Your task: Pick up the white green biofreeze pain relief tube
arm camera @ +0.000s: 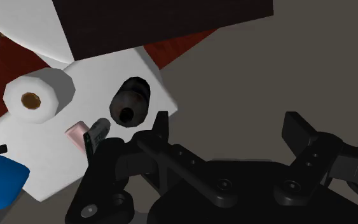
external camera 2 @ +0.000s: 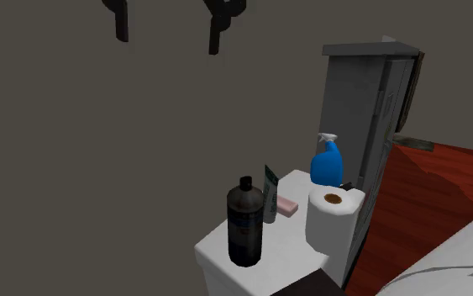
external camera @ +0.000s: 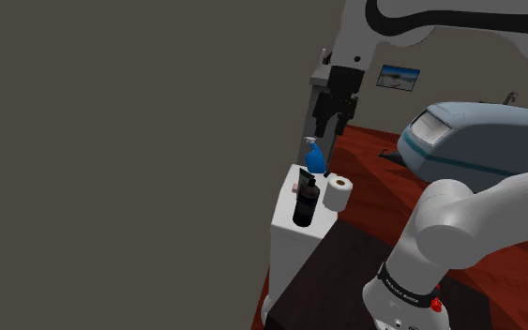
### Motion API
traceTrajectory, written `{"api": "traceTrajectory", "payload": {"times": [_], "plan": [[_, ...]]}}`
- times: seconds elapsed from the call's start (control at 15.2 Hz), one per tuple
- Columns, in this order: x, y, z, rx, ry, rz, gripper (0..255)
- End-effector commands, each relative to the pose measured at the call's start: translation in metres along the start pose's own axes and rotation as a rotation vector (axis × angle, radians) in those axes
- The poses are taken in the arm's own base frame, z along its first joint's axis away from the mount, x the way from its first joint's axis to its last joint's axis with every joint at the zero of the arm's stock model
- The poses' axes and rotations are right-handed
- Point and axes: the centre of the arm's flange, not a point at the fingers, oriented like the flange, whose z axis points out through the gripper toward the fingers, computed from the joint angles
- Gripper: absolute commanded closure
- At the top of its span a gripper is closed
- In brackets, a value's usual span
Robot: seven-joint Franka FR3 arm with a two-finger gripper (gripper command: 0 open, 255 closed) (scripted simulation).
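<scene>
Grasp not begun: gripper (external camera: 332, 120) hangs above white cabinet, fingers (arm camera: 160, 127) spread and empty, tube (external camera 2: 270, 193) untouched beside black bottle (external camera 2: 245, 220).

White arm (external camera: 454, 220), dark joints (external camera: 404, 284), black gripper (external camera: 330, 127)

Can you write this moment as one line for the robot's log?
phase: approach | gripper: open, empty, high above | white-green tube: upright on white cabinet, between black bottle and pink soap, untouched
</scene>
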Motion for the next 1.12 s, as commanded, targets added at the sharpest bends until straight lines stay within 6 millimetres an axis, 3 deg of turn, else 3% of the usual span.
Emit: {"api": "traceTrajectory", "payload": {"times": [0.0,1.06], "plan": [[0.000,0.000,0.000,0.000,0.000,0.000,0],[0.091,0.131,0.130,-0.032,0.027,0.164,0]]}}
